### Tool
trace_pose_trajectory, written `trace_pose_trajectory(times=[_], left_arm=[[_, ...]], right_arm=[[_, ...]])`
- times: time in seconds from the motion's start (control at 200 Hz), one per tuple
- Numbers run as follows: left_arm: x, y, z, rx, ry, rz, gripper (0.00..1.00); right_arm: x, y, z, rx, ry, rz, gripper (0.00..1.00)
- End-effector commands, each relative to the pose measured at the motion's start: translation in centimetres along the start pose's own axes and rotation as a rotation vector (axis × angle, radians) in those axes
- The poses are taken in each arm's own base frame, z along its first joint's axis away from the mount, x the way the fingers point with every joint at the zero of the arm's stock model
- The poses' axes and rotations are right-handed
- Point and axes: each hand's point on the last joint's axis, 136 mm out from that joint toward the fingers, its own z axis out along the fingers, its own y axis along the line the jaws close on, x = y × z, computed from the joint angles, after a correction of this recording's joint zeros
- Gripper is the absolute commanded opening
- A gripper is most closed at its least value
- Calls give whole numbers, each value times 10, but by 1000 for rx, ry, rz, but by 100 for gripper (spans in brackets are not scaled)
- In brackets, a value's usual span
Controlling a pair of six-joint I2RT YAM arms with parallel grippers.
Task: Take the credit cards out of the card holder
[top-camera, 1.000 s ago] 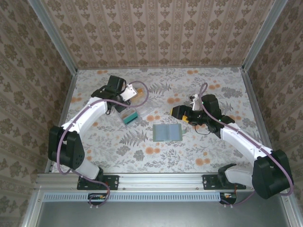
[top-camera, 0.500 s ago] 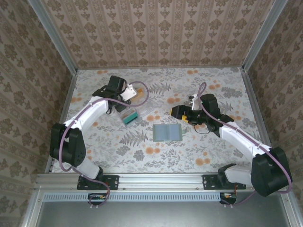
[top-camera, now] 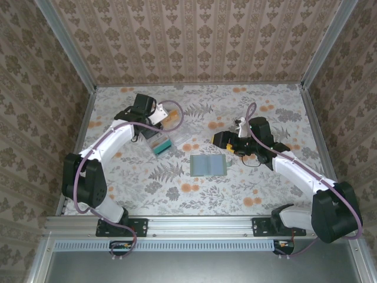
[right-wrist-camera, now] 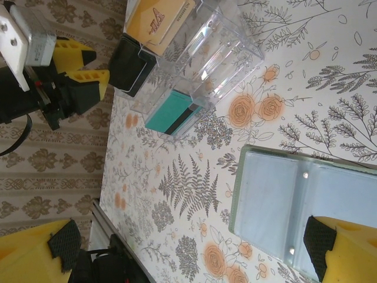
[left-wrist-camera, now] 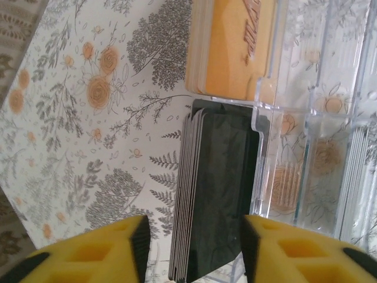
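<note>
The card holder lies spread flat mid-table, its blue-grey panels facing up with nothing on them. Just behind it hovers my right gripper, its jaws wide open and holding nothing. My left gripper sits at the far-left end of a clear plastic box. Its yellow fingers stand open on either side of a stack of thin dark credit cards set on edge, with a gap on each side. A tan-orange card rests in the box slot just beyond.
The clear box has several compartments; a teal item lies at its near end. Patterned walls and metal rails close off the table at the back and both sides. The arm bases stand at the near edge.
The left gripper's jaws have opened away from the dark card stack. Both arms have stayed almost where they were.
</note>
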Motion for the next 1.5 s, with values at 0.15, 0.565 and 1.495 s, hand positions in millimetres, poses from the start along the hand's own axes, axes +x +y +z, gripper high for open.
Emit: trace_pose_trajectory(times=[0.15,0.565,1.495], left_arm=[[-30,22,-42,-12,-126,-282,65],[-25,14,-94,118,-396,-792,100],[-30,-168,-49,670,-156,-1175,64]], right_arm=[[-7,4,0,21,2,-24,100],[10,-11,9,219,37,-142,86],[89,-141,24,642,183,-28,30]])
